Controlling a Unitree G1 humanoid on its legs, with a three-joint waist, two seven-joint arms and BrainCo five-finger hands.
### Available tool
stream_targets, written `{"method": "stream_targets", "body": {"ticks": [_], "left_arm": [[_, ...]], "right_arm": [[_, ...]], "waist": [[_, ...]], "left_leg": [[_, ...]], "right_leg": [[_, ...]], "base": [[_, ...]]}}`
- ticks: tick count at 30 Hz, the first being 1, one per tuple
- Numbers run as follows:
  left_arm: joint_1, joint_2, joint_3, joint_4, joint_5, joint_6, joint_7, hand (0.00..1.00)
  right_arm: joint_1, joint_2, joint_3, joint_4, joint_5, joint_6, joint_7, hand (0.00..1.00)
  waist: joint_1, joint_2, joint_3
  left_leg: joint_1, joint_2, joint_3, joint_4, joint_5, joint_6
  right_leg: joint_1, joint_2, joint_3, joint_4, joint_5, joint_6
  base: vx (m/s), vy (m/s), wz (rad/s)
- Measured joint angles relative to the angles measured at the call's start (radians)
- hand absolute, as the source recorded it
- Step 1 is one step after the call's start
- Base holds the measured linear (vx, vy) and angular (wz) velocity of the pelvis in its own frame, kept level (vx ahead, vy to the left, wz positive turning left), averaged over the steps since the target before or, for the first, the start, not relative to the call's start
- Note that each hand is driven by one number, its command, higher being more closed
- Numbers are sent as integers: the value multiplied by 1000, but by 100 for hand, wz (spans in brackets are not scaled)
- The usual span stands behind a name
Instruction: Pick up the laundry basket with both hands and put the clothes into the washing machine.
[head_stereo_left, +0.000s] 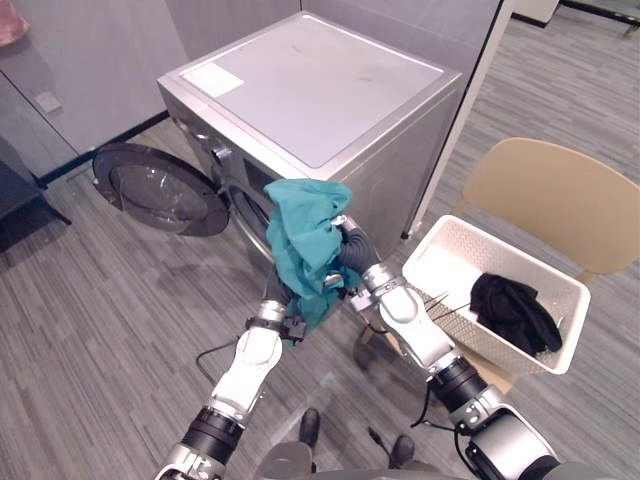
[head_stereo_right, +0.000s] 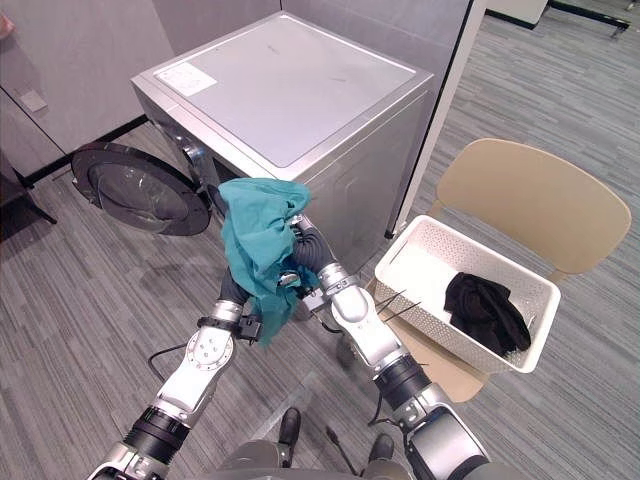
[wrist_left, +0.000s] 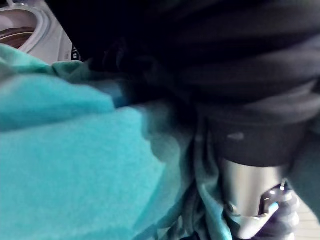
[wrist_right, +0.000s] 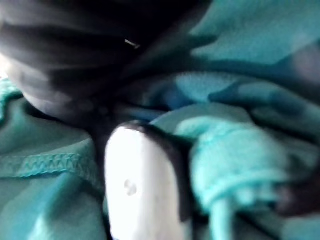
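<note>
My right hand (head_stereo_left: 352, 252) is curled into the bunched teal cloth garment (head_stereo_left: 300, 240), holding it up right in front of the silver front-loading washing machine (head_stereo_left: 320, 90), whose round door (head_stereo_left: 155, 190) hangs open. My left hand (head_stereo_right: 232, 290) is buried under the cloth, so I can't tell its grip. The white perforated plastic laundry basket (head_stereo_left: 440, 250) sits on the beige chair (head_stereo_left: 560, 195) with a black garment (head_stereo_left: 515, 310) inside.

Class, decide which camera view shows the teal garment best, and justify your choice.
The right eye view: the whole teal garment shows there, held up in front of the washing machine. The left eye view shows nearly the same. Both wrist views give close-up folds of it, without its outline.
</note>
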Motion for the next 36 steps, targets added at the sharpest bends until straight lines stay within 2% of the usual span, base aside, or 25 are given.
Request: {"method": "stream_targets", "body": {"ticks": [2, 3, 7, 14, 17, 24, 27, 30, 36], "left_arm": [[-6, 7, -6, 2, 8, 8, 0, 100], [-18, 12, -7, 9, 20, 14, 2, 100], [-45, 29, -9, 48, 40, 23, 7, 100], [-46, 28, -24, 74, 57, 26, 46, 100], [-39, 21, -6, 83, 57, 26, 44, 100], [24, -48, 59, 106, 53, 25, 42, 100], [39, -52, 116, 134, 34, 26, 42, 100], [86, -64, 165, 134, 21, 26, 42, 100], [220, -68, 259, 169, -55, 28, 33, 100]], "right_arm": [[-3, 0, 18, 1, 39, 8, 12, 100], [-10, -1, 31, 1, 62, 9, 19, 0], [-24, -12, 69, 17, 120, 12, 20, 0], [-24, -35, 88, 17, 102, 12, 19, 0], [-14, -50, 79, 3, 43, 12, 17, 0], [133, -76, -4, -99, -75, 12, 19, 0], [197, -101, -16, -130, -173, 12, 18, 0], [277, -123, -81, -153, -261, 12, 16, 0], [420, -151, -131, -155, -316, 14, 23, 0]], "waist": [[1, 2, -19], [2, 2, -22], [2, 4, -33], [3, 9, -37], [3, 16, -42], [2, 28, -51], [-2, 28, -51], [-1, 28, -51], [-6, 27, -51]], "left_leg": [[1, 13, 0, -12, 5, 0], [3, 23, -1, -17, 9, -6], [2, 54, -9, -25, 16, -13], [-4, 94, -12, -26, 23, -27], [-6, 105, -10, -26, 24, -29], [-1, 119, 14, -26, 23, -31], [0, 123, 17, -27, 23, -31], [-1, 122, 26, -28, 23, -30], [9, 118, 45, -34, 22, -29]], "right_leg": [[0, 15, 0, -10, 6, -8], [1, 26, 0, -15, 10, -14], [3, 56, 1, -27, 19, -29], [4, 102, 1, -41, 29, -58], [0, 114, 4, -41, 30, -66], [-13, 126, 25, -25, 18, -75], [-35, 127, 30, 16, -4, -78], [-64, 119, 40, 68, -32, -76], [-97, 107, 59, 132, -68, -71]], "base": [[-23, -53, -2], [-35, -63, -3], [-66, -53, -1], [-64, -58, -2], [-29, -44, -5], [14, -7, -9], [19, -12, -5], [33, -6, -7], [36, 2, -9]]}}
